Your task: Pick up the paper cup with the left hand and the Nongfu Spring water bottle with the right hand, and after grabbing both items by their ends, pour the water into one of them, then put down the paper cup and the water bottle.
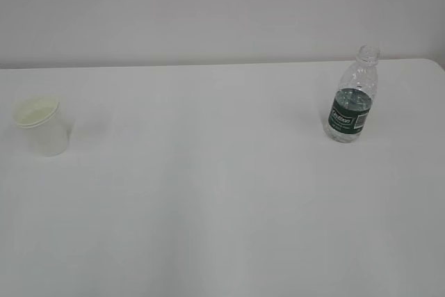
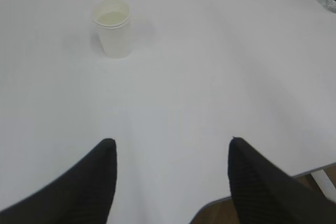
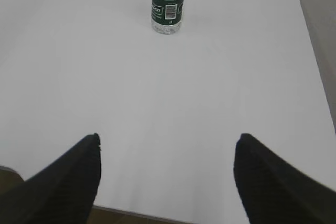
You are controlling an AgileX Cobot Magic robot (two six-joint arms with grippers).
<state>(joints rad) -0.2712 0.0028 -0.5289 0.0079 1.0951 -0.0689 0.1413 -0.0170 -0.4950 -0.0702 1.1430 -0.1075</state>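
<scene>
Both hands, left hand [image 2: 170, 174] and right hand [image 3: 167, 169], hover wide open and empty above the table [image 1: 222, 213], paper cup [image 1: 43, 125] and uncapped water bottle [image 1: 352, 100] upright, well apart.

- paper cup [image 1: 43, 126] upright on table [image 1: 208, 206], far left
- Nongfu Spring water bottle [image 1: 353, 97] upright on table, right side, nearer back edge
- cup and bottle well apart, nothing between them
</scene>
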